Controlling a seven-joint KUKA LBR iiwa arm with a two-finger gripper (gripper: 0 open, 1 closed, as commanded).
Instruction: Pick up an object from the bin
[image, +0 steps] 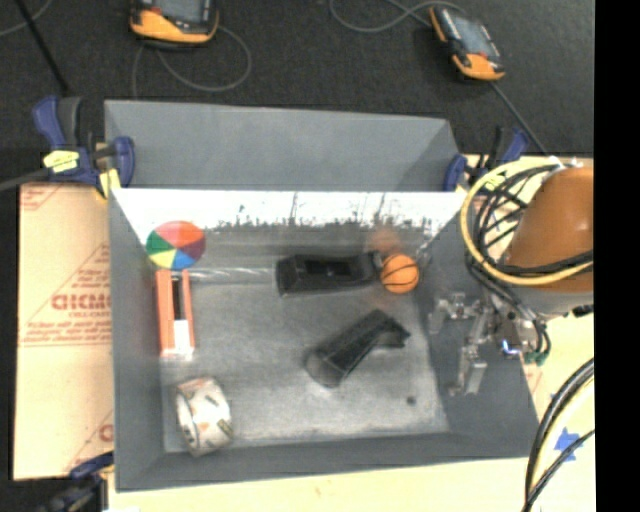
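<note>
Tool (468, 345) near two black blocks (322, 273) (355, 347), one orange ball (399, 272), one tape roll (203, 415).

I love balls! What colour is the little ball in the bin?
The little ball is orange, like a tiny basketball; the camera view shows it best.

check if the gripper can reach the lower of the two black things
Probably yes: the gripper hangs at the right of the bin, and nothing lies between it and the lower black thing or on it.
</note>
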